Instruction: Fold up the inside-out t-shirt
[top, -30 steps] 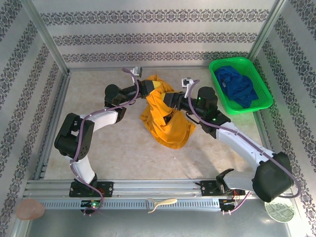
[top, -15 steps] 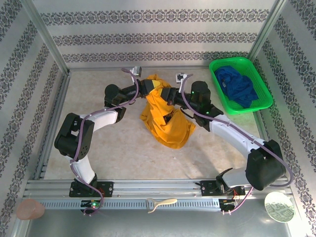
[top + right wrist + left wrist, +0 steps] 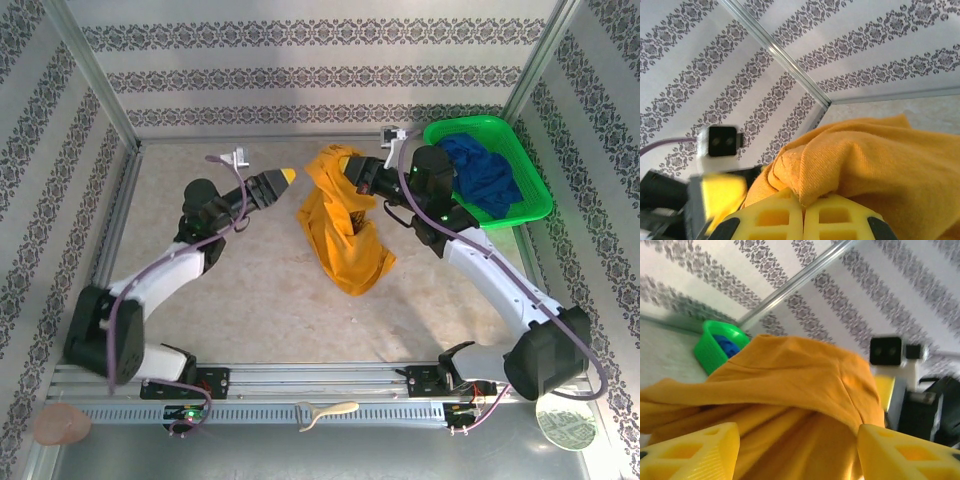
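Starting at the left, the left end effector hovers above the bench with its fingers spread wide and nothing between them, near the t-shirt but apart from it. The mustard t-shirt is one crumpled bundle mid-bench, its top lifted and its lower part resting on the surface. The right end effector is pinched tight on that raised bunch of cloth. Farther right, a green basket holds a blue cloth. By my judgement no fold is made yet; spreading it flat and every fold remain.
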### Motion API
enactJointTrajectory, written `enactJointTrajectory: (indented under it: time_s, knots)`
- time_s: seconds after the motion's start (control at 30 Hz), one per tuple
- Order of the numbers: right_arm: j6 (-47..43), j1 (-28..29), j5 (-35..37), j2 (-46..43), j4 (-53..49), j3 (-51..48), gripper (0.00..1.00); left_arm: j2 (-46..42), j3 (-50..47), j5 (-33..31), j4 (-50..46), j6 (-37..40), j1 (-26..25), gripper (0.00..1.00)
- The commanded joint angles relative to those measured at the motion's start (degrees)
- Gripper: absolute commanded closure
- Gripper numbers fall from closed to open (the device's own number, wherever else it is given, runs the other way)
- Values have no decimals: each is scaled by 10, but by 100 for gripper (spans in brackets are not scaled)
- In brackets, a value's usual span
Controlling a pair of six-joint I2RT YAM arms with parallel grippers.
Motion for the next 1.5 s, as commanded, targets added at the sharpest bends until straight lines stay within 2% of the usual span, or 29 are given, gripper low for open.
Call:
enactJointTrajectory:
  time_s: [0.0,0.07,0.13,0.3,0.33,0.4,0.43,0.57,0.63,0.77,0.9,0.93,1.0,1.03,1.1,1.27,1.37,1.47]
  knots:
    - [-18,9,28,-17,-34,23,100,-76,-3,-150,-201,220,-90,35]
    - [-18,14,36,-19,-39,22,100,-83,-7,-213,-215,253,-145,34]
    - [-18,18,47,-19,-46,21,100,-66,-6,-242,-201,267,-178,32]
    - [-12,29,54,-25,-47,8,100,37,31,-269,-174,265,-199,32]
    - [-8,28,53,-28,-48,6,100,58,37,-283,-172,266,-198,40]
    - [-4,22,47,-38,-54,2,100,83,40,-311,-170,264,-183,82]
    - [-5,15,42,-46,-65,5,100,90,36,-308,-169,256,-163,99]
    - [-7,-25,19,-84,-105,8,100,95,18,-224,-170,228,-60,100]
    - [-9,-36,7,-93,-117,13,100,95,18,-184,-184,231,-24,100]
    - [-1,-39,-10,-93,-114,17,100,101,46,-138,-238,267,1,100]
    - [42,-35,-30,-93,-71,10,100,134,81,-137,-284,291,16,100]
    - [66,-35,-38,-92,-44,6,100,145,93,-144,-303,297,21,92]
    - [103,-33,-46,-90,-6,5,100,160,116,-138,-344,307,31,56]
    - [101,-29,-39,-87,-11,13,100,158,120,-132,-356,310,34,45]
    - [82,-21,-16,-79,-36,25,100,131,108,-124,-361,308,36,34]
    - [72,-13,24,-61,-54,11,100,-14,55,-112,-390,283,25,25]
    - [66,-5,36,-55,-54,-3,100,-96,57,-123,-422,276,-7,23]
    - [57,9,48,-51,-58,-8,100,-119,92,-137,-435,278,-59,22]
